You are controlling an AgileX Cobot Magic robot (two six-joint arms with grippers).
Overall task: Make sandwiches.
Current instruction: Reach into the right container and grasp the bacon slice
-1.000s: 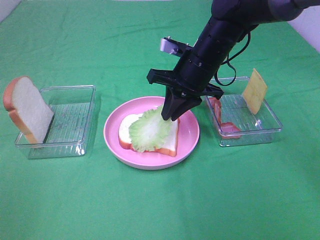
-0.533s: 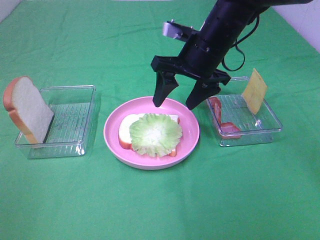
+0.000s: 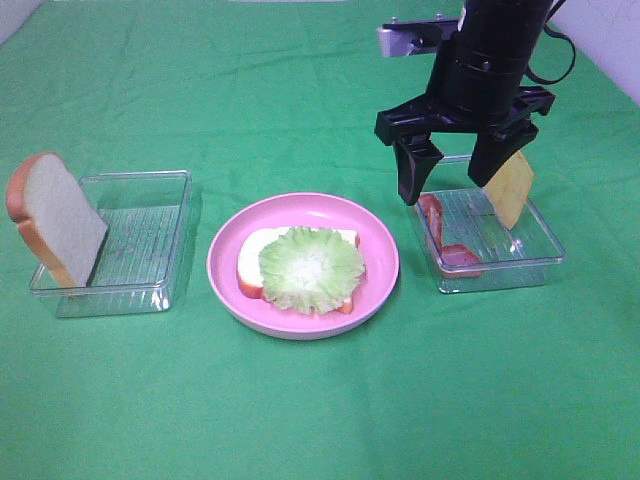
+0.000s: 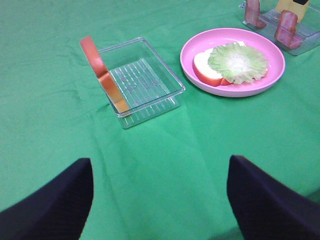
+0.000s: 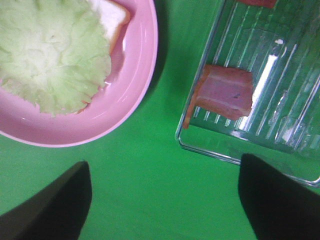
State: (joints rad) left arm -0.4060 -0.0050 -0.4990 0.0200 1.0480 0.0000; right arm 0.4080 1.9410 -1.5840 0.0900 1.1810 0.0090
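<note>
Mid-assembly on a green cloth (image 3: 300, 410): the right claw (image 3: 445, 188) hangs with its jaws spread wide and nothing between them, above the end of the right tray (image 3: 545, 255) nearest the plate (image 3: 385, 262). Seen from above, one black finger stands over the bacon (image 3: 432, 215) and the other crosses in front of the cheese (image 3: 512, 190); whether it touches the cheese cannot be told. The wrist camera looks down between the fingers on the gap between plate and tray, with one bacon strip curled at the tray's near edge.

The sandwich so far sits on the pink plate at the middle of the cloth: one slice of bread (image 3: 250, 262) lying flat, with the ruffled lettuce (image 3: 311, 268) spread on top and covering most of it. The cheese leans upright against the far wall of the right tray, apart from the bacon.

The left claw (image 4: 160, 200) is likewise released and empty, hovering over bare cloth well apart from everything. A spare slice (image 3: 55, 218) stands on edge, tilted against the outer wall of the left tray (image 3: 140, 178).

The cloth is lightly creased; a strip of white (image 3: 620, 40) shows past its far right corner.
</note>
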